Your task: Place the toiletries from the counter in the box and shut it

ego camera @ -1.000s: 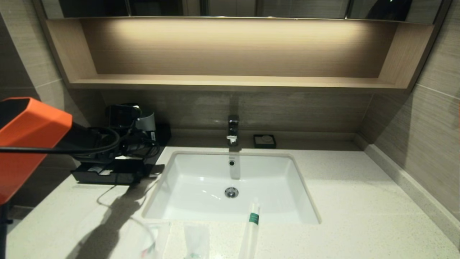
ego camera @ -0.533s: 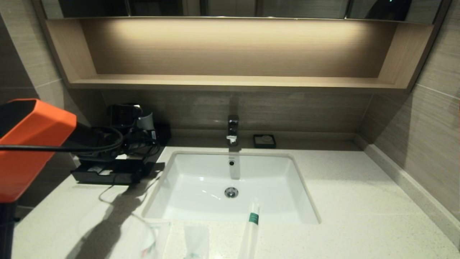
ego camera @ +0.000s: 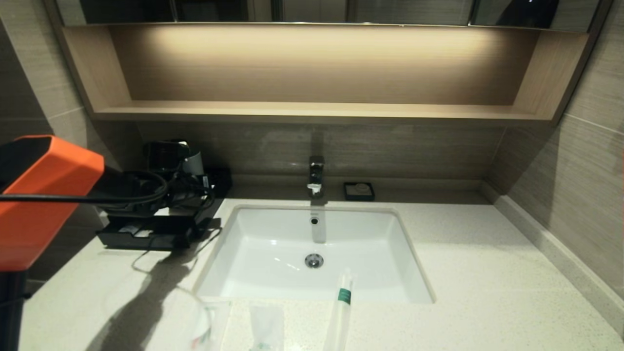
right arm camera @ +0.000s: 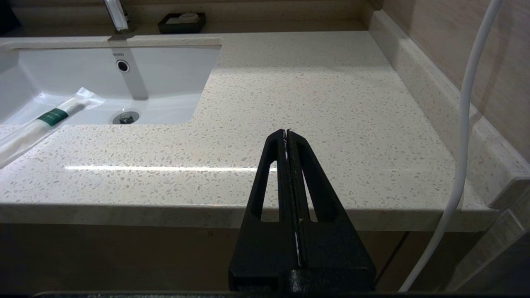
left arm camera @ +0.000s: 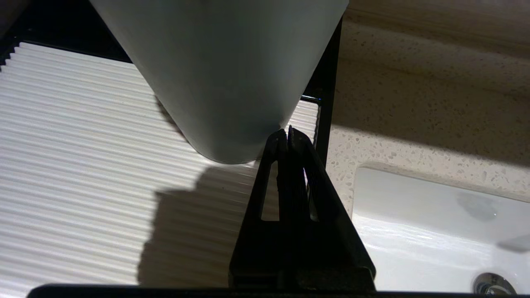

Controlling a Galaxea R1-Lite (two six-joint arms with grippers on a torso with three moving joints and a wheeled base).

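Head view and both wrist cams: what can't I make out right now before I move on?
- Box: the left arm and its cables cover the top in the head view, so I cannot tell how far the drawer is open.
- Two sachets: cut off by the head view's lower edge.
- Stick pack: near end cut off too.
- Left gripper: the grey cup fills the upper middle of the left wrist view.

Tan wooden shelf point(ego camera: 312, 109) across the top, chrome faucet point(ego camera: 316, 176) centre, black soap dish point(ego camera: 359, 191) right of it, grey cup point(ego camera: 194, 164) upper left.

stick pack point(ego camera: 340, 312) cut off, box point(ego camera: 146, 234) part-hidden
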